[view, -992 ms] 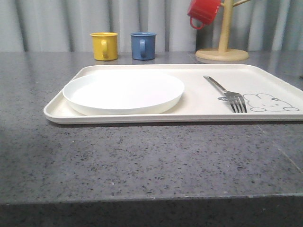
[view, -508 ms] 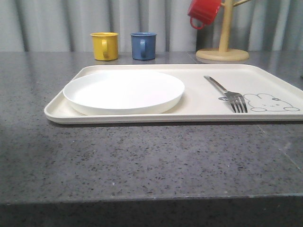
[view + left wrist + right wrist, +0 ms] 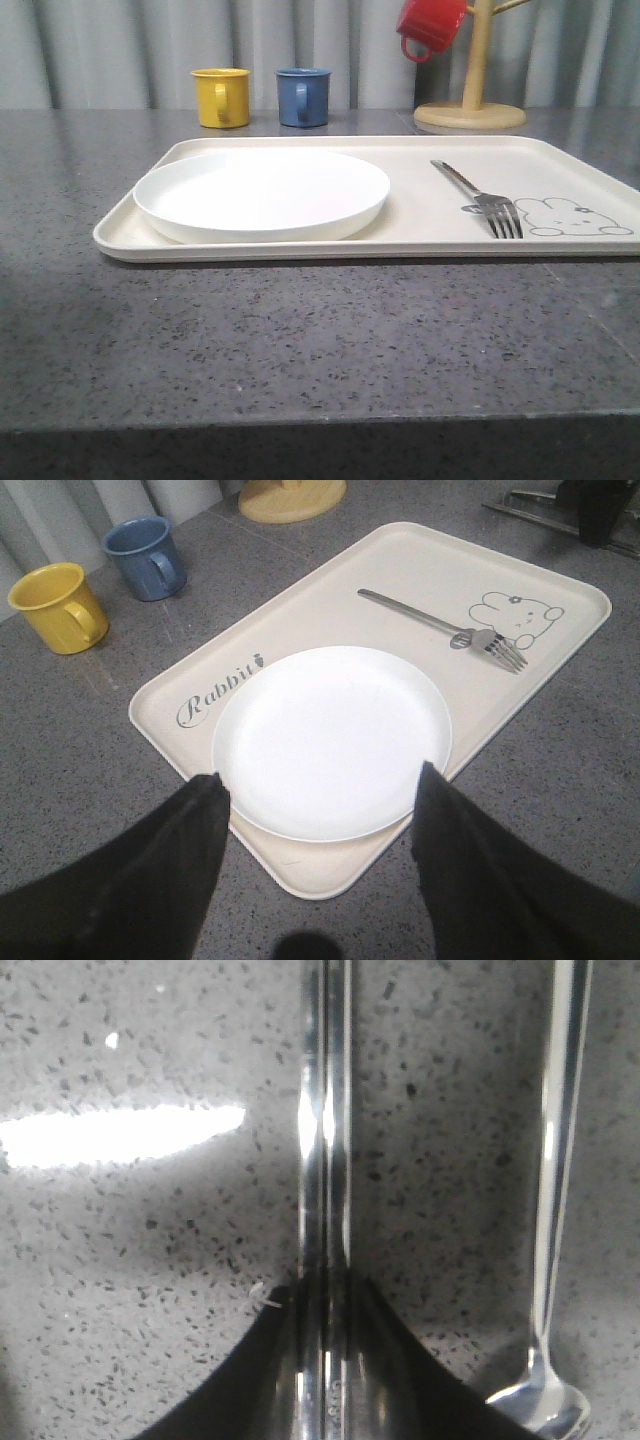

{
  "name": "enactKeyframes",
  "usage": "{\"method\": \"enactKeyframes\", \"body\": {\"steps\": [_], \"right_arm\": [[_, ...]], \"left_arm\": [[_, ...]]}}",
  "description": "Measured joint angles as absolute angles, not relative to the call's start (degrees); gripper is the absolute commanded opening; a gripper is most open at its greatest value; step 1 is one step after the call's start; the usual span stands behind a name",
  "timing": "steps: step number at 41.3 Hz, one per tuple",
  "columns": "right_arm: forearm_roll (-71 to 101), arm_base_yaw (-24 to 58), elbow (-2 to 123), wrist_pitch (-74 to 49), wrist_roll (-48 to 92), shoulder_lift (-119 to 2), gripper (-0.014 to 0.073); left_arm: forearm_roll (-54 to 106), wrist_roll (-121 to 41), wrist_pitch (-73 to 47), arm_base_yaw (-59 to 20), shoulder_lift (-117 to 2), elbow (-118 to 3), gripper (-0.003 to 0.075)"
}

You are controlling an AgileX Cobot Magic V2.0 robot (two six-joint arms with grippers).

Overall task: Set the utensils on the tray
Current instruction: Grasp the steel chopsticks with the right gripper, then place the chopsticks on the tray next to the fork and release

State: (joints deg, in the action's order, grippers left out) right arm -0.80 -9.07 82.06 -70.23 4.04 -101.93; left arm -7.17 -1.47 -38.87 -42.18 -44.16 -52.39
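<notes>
Cream-white rectangular plastic tray [image 3: 420, 235] on speckled grey stone counter [image 3: 300, 340] — round white plate [image 3: 262, 192] and shiny four-tined metal fork [image 3: 480, 197] lie on it.

Left gripper [image 3: 320, 785] hangs spread above the plate; right gripper [image 3: 325, 1290] pinches the slim mirror-bright knife [image 3: 325, 1130], lying on the counter — the oval-bowled spoon [image 3: 555, 1210] just beside.
</notes>
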Motion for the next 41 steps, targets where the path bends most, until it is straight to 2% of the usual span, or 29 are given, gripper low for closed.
{"method": "enactKeyframes", "body": {"steps": [7,17,32,41], "right_arm": [[-0.8,-9.07,82.06,-70.23,4.04,-101.93,0.0],[0.0,-7.37,83.85,-70.23,4.04,-101.77,-0.0001],[10.11,8.05,89.94,-70.23,-0.89,-100.01,0.0],[10.33,9.94,89.94,-70.51,-7.31,-103.53,0.0022]], "left_arm": [[-7.17,-1.47,-38.87,-42.18,-44.16,-52.39,0.0408],[-7.17,-1.47,-38.87,-42.18,-44.16,-52.39,0.0408],[-7.17,-1.47,-38.87,-42.18,-44.16,-52.39,0.0408],[-7.17,-1.47,-38.87,-42.18,-44.16,-52.39,0.0408]]}}
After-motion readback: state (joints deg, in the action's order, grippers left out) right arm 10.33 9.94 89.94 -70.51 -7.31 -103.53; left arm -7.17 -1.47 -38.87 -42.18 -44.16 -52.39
